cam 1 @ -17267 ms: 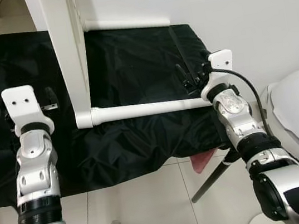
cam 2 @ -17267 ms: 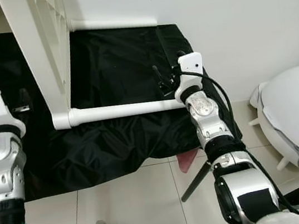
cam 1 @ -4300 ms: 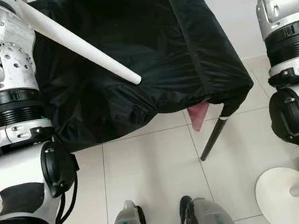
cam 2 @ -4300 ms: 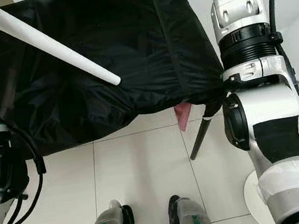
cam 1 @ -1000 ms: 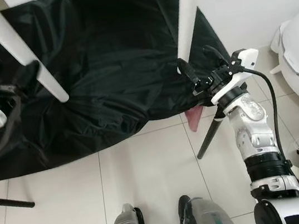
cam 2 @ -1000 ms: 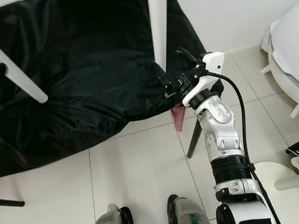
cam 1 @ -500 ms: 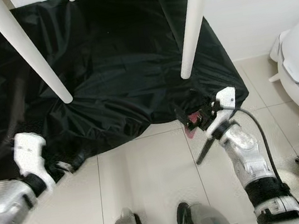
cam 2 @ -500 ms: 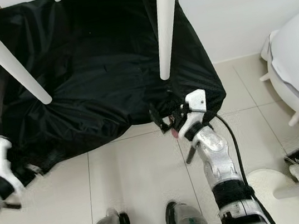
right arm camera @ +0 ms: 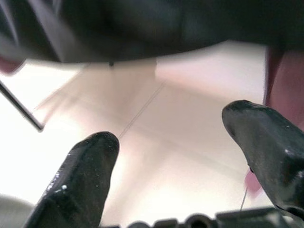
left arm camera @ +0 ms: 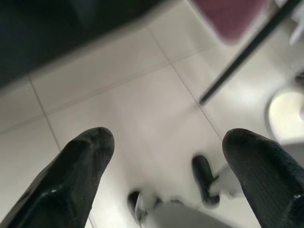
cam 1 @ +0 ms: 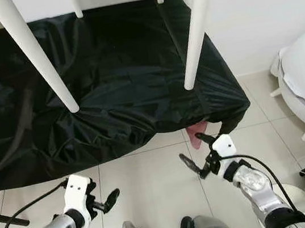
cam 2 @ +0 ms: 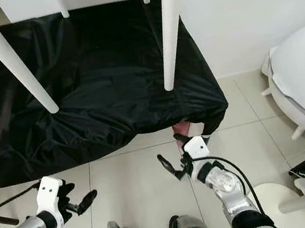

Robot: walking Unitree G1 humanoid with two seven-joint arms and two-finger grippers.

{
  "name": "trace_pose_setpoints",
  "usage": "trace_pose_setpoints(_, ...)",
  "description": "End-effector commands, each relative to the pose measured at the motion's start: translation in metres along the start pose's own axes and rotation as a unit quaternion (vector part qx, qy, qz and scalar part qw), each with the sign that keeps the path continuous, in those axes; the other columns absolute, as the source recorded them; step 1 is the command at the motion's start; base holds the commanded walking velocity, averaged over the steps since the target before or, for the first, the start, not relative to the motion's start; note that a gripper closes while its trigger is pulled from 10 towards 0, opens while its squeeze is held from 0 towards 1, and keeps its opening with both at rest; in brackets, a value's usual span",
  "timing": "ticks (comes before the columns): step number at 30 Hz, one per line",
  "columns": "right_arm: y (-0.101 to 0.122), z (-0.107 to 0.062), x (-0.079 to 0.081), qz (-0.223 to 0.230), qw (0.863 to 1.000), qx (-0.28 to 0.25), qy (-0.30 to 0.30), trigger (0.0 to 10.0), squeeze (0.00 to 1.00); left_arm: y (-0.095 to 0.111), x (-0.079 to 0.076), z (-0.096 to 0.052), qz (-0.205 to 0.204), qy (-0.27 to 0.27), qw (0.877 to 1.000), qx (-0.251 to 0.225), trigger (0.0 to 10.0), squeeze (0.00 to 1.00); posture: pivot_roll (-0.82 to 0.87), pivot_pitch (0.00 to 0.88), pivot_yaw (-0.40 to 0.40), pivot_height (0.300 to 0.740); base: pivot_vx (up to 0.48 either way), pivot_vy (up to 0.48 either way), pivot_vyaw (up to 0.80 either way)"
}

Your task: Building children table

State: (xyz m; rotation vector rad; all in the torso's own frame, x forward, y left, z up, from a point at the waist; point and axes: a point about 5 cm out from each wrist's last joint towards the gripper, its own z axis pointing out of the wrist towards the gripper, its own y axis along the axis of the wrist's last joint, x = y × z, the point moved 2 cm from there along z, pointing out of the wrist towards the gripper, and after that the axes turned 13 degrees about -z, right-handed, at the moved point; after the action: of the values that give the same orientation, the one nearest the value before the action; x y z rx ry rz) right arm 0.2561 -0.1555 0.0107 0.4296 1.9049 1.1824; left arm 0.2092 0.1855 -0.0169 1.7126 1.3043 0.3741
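White children's table (cam 1: 35, 57) stands on the black-covered tabletop (cam 1: 126, 95), four slim round legs showing: two long ones coming down near the front edge, two more by the back edge. Its top lies above the frame. Both arms hang low over the tiled floor (cam 1: 149, 172), below the tabletop's front edge. Left end effector (cam 1: 105, 203) sits under the front-left part, fingers (left arm camera: 76, 175) spread apart and holding nothing. Right end effector (cam 1: 194, 152) hangs just below the front-right corner, beside a pink object (cam 1: 195, 133) and a thin black leg (left arm camera: 247, 52), fingers likewise apart and empty.
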Motion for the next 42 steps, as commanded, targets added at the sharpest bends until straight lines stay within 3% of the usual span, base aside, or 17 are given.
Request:
trace_pose_setpoints(1,-0.022,-0.008,0.013,0.027,0.998,0.057,0.02,10.0,0.0,-0.025,0.001,0.002,0.009,-0.004,0.999,0.05,10.0,0.0,0.01,0.06,0.034,0.74,0.0,0.0,0.0)
trace_pose_setpoints(2,-0.022,-0.008,0.013,0.027,0.998,0.057,0.02,10.0,0.0,-0.025,0.001,0.002,0.009,-0.004,0.999,0.05,10.0,0.0,0.01,0.06,0.034,0.74,0.0,0.0,0.0)
trace_pose_setpoints(5,-0.054,-0.02,0.023,0.083,0.984,0.155,-0.003,10.0,0.0,-0.05,0.012,0.014,-0.002,0.056,0.994,0.096,10.0,0.0,0.01,0.045,0.035,0.74,0.0,0.0,0.0)
trace_pose_setpoints(7,-0.059,-0.022,0.025,0.092,0.981,0.171,-0.011,10.0,0.0,-0.054,0.014,0.016,-0.002,0.067,0.992,0.103,10.0,0.0,0.01,0.045,0.035,0.74,0.0,0.0,0.0)
trace_pose_setpoints(9,-0.077,-0.033,0.027,0.158,0.957,0.236,-0.059,10.0,0.0,-0.065,0.021,0.018,-0.042,0.122,0.984,0.124,10.0,0.0,0.0,0.031,0.035,0.74,0.0,0.0,0.0)
trace_pose_setpoints(10,-0.077,-0.033,0.027,0.158,0.957,0.236,-0.059,10.0,0.0,-0.065,0.021,0.018,-0.042,0.122,0.984,0.124,10.0,0.0,0.0,0.031,0.035,0.74,0.0,0.0,0.0)
trace_pose_setpoints(14,-0.104,-0.061,0.047,0.275,0.894,0.334,-0.12,10.0,0.0,-0.094,0.022,0.012,-0.028,0.185,0.963,0.192,10.0,0.0,-0.02,0.0,0.035,0.74,0.0,0.0,0.0)
trace_pose_setpoints(15,-0.107,-0.065,0.05,0.288,0.884,0.345,-0.129,10.0,0.0,-0.098,0.021,0.01,-0.032,0.189,0.961,0.201,10.0,0.0,-0.02,0.0,0.035,0.74,0.0,0.0,0.0)
trace_pose_setpoints(16,-0.107,-0.065,0.05,0.288,0.884,0.345,-0.129,10.0,0.0,-0.098,0.021,0.01,-0.032,0.189,0.961,0.201,10.0,0.0,-0.02,0.0,0.035,0.74,0.0,0.0,0.0)
trace_pose_setpoints(18,-0.114,-0.077,0.058,0.308,0.86,0.379,-0.147,10.0,0.0,-0.108,0.012,0.012,-0.015,0.187,0.956,0.224,10.0,0.0,-0.02,0.0,0.022,0.74,0.0,0.0,0.0)
trace_pose_setpoints(21,-0.116,-0.08,0.061,0.306,0.856,0.389,-0.149,10.0,0.0,-0.109,0.01,0.013,-0.003,0.185,0.955,0.23,10.0,0.0,-0.02,0.0,0.019,0.74,0.0,0.0,0.0)
trace_pose_setpoints(23,-0.117,-0.081,0.066,0.288,0.854,0.412,-0.137,10.0,0.0,-0.105,0.004,0.022,0.028,0.187,0.955,0.228,10.0,0.0,-0.01,0.0,-0.002,0.74,0.0,0.0,0.0)
trace_pose_setpoints(27,-0.117,-0.078,0.068,0.28,0.85,0.427,-0.132,10.0,0.0,-0.098,-0.003,0.032,0.042,0.194,0.956,0.217,10.0,0.0,0.0,0.0,-0.017,0.74,0.0,0.0,0.0)
trace_pose_setpoints(31,-0.115,-0.073,0.071,0.273,0.852,0.43,-0.12,10.0,0.0,-0.092,-0.006,0.039,0.063,0.198,0.956,0.209,10.0,0.0,0.0,0.0,-0.018,0.74,0.0,0.0,0.0)
trace_pose_setpoints(33,-0.113,-0.068,0.076,0.254,0.862,0.43,-0.091,10.0,0.0,-0.087,-0.009,0.043,0.08,0.196,0.956,0.205,10.0,0.0,0.0,0.0,-0.022,0.74,0.0,0.0,0.0)
trace_pose_setpoints(36,-0.112,-0.067,0.08,0.233,0.867,0.436,-0.069,10.0,0.0,-0.086,-0.008,0.044,0.092,0.197,0.954,0.205,10.0,0.0,-0.01,0.0,-0.028,0.74,0.0,0.0,0.0)
trace_pose_setpoints(42,-0.112,-0.068,0.084,0.24,0.862,0.44,-0.071,10.0,0.0,-0.092,-0.003,0.037,0.078,0.211,0.951,0.214,10.0,0.0,-0.01,0.0,-0.036,0.74,0.0,0.0,0.0)
